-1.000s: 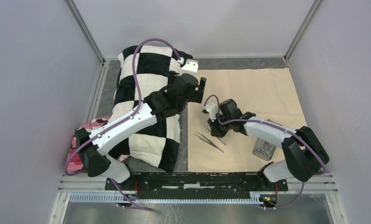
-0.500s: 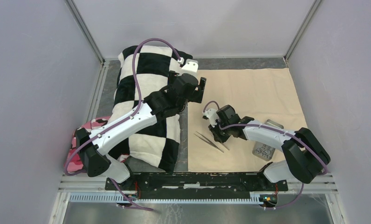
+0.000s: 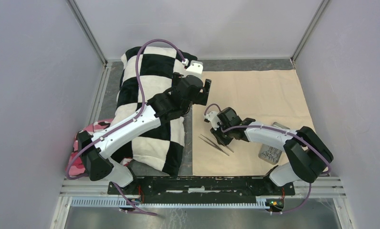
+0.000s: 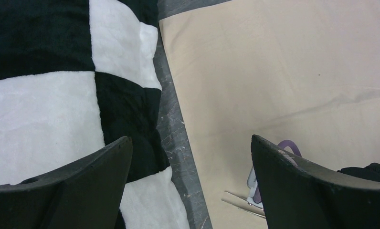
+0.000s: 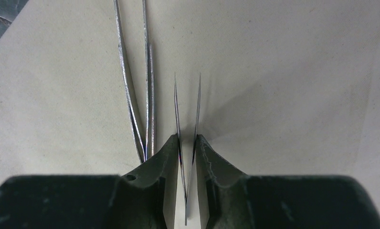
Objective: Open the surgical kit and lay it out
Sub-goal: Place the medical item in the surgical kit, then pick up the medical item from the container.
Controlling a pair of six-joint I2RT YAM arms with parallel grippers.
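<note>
Right wrist view: right gripper (image 5: 187, 143) low over cloth (image 5: 283, 86), fingers (image 5: 169, 155) pinching tweezers (image 5: 177, 109).

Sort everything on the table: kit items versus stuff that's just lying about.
Kit:
beige cloth wrap
metal tray
tweezers between the right gripper's fingers
second tweezers lying beside them

Just lying about:
checkered pillow
pink camouflage cloth

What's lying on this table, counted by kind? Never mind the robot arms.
tweezers: 2, one pair lying on the beige wrap, one pair between the right end effector's fingers
metal tray: 1, contents too small to tell
cloths: 2, the beige wrap and a pink camouflage cloth
checkered pillow: 1
total: 6
</note>
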